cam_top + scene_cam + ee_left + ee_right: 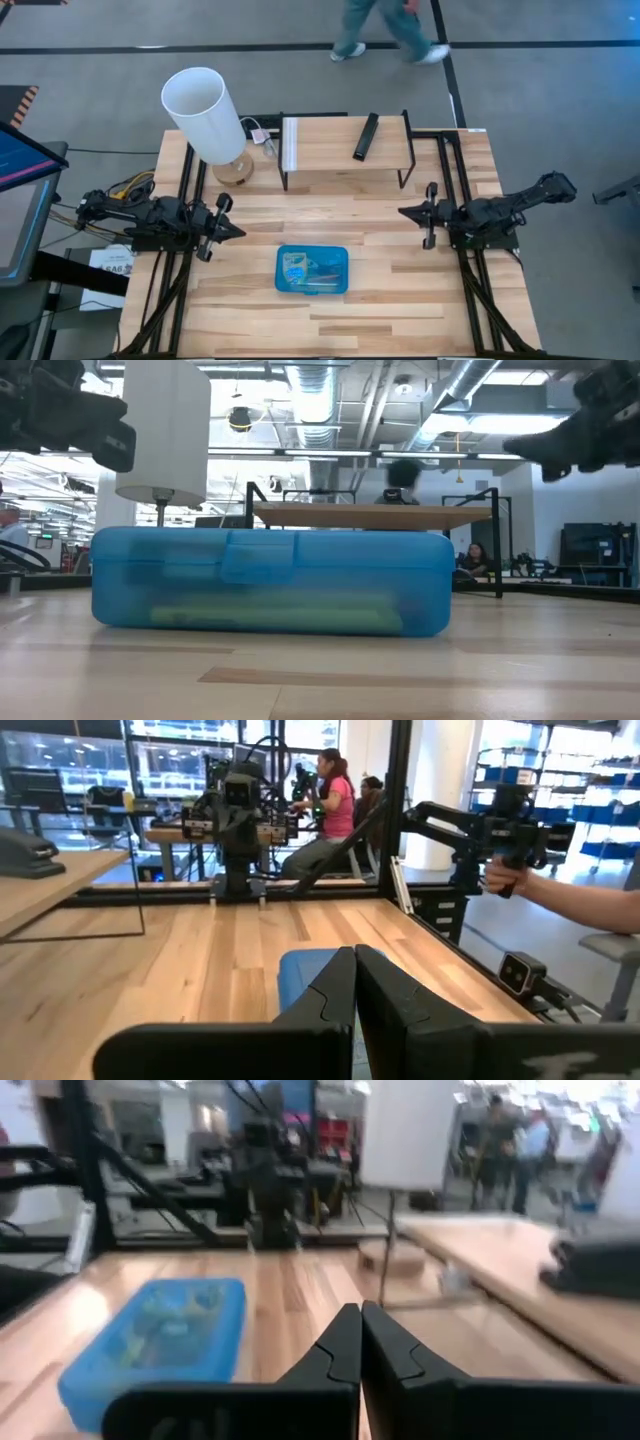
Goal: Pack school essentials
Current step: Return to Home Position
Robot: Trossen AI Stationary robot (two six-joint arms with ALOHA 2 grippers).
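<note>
On the table (400, 310), a white-shaded lamp (203, 112) stands at 11 o'clock on a round wooden base. A wooden shelf (325, 135) on black legs sits at 12 o'clock, and a black bar (366, 137) lies on it. Farther out at 12 o'clock, a person's legs (385, 25) show on the floor. A screen (20, 160) stands off the table at 9 o'clock.
</note>
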